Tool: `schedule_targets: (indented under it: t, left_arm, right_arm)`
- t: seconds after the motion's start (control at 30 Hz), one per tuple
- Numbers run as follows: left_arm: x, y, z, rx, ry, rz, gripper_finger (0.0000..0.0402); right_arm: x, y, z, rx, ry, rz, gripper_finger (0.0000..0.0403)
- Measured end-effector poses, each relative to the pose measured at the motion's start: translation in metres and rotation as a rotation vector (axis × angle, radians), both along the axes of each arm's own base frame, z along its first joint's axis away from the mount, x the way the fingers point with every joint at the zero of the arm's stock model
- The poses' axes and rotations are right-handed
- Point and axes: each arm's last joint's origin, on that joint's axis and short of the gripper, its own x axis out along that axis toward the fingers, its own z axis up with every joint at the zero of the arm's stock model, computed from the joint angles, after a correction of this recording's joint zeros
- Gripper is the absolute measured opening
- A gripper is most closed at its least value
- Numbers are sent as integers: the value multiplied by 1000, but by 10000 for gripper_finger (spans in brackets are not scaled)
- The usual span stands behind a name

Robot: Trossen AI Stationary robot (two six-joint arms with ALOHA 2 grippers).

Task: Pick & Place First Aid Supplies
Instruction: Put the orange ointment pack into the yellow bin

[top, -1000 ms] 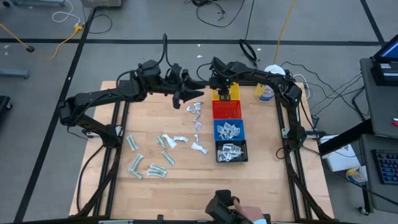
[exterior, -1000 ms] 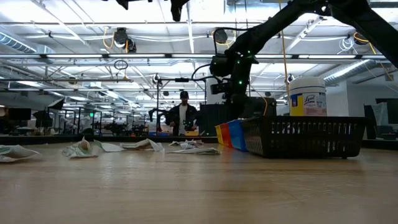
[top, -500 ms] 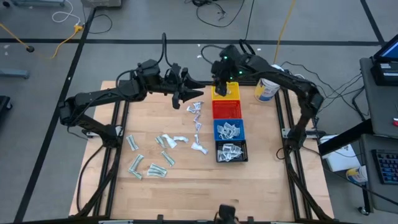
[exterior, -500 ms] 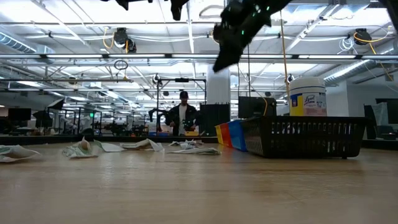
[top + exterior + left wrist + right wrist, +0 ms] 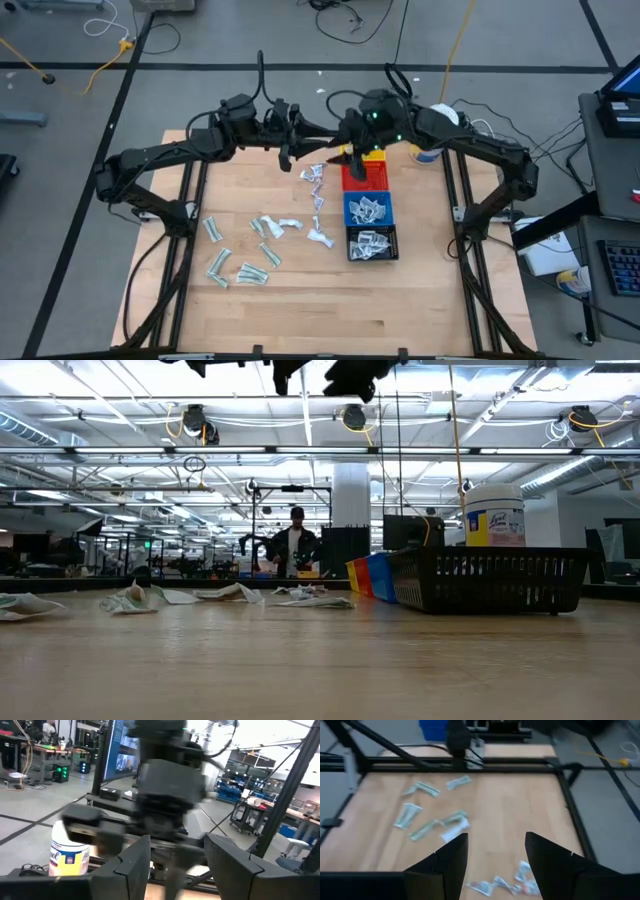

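Packets (image 5: 262,226) scattered on table, well below right gripper (image 5: 347,160), fingers spread, empty

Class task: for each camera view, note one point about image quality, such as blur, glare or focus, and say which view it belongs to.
Left wrist view: the other arm close ahead is motion-blurred, the white jar clearer. Low view: bright ceiling lights wash out the top, and the black bin shows dark below them. High view: evenly lit, packets distinct. Right wrist view: soft focus, the packets on the table slightly smeared.
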Motion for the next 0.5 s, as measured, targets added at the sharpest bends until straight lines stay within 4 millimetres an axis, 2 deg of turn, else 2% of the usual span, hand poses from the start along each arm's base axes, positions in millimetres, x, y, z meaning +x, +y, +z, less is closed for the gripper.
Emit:
schedule_targets:
  t: [0.2, 0.5]
  left_arm:
    - [-2, 6, -5, -19, 48, 18, 193]
    - [-23, 46, -27, -114, 276, 144, 192]
  right_arm:
    - [3, 24, 7, -13, -36, 67, 192]
    - [0, 28, 10, 9, -42, 60, 192]
